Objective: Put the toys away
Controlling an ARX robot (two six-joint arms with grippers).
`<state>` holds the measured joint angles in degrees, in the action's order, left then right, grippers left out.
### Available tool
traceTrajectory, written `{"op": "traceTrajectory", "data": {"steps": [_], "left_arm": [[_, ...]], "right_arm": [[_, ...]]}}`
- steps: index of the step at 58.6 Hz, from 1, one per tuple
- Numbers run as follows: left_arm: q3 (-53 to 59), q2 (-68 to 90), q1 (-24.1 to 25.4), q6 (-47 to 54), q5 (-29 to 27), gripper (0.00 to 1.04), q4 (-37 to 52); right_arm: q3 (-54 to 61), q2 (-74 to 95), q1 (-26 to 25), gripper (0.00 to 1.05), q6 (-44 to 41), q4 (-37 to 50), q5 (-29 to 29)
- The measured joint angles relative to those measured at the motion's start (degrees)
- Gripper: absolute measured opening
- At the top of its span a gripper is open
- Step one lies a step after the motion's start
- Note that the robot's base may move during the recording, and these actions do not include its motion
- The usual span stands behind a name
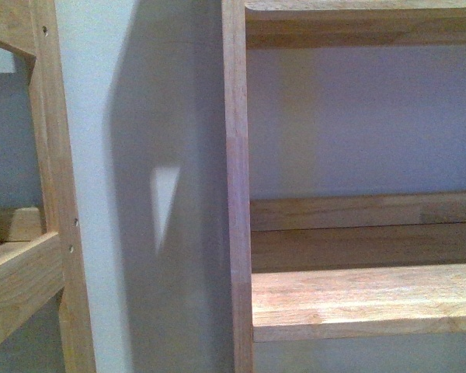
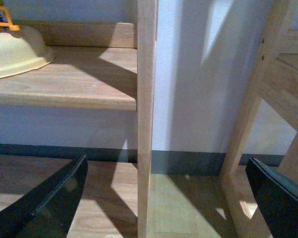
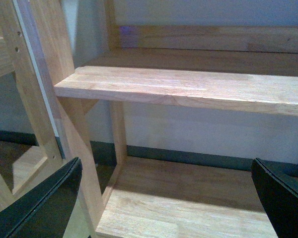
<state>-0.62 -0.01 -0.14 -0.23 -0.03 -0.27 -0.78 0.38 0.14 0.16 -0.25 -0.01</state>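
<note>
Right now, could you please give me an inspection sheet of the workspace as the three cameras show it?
Surface: bare wooden shelf board in the front view; the right wrist view shows a similar board, nothing on it.
Job's things: no plush toy seen.
Clutter: pale yellow bowl-like item on a shelf, with an orange-yellow object on top of it.
Grippers: left gripper open and empty; right gripper open and empty.
Cables: nothing seen.
Surroundings: wooden upright, pale wall, dark skirting board, wood floor.
</note>
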Motion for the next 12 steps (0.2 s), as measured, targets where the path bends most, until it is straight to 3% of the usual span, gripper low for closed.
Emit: {"op": "traceTrajectory", "data": {"steps": [12], "left_arm": [[0.00,0.00,0.00,0.00,0.00,0.99,0.02]], "right_arm": [[0.00,0.00,0.00,1.04,0.00,0.00,0.00]]}}
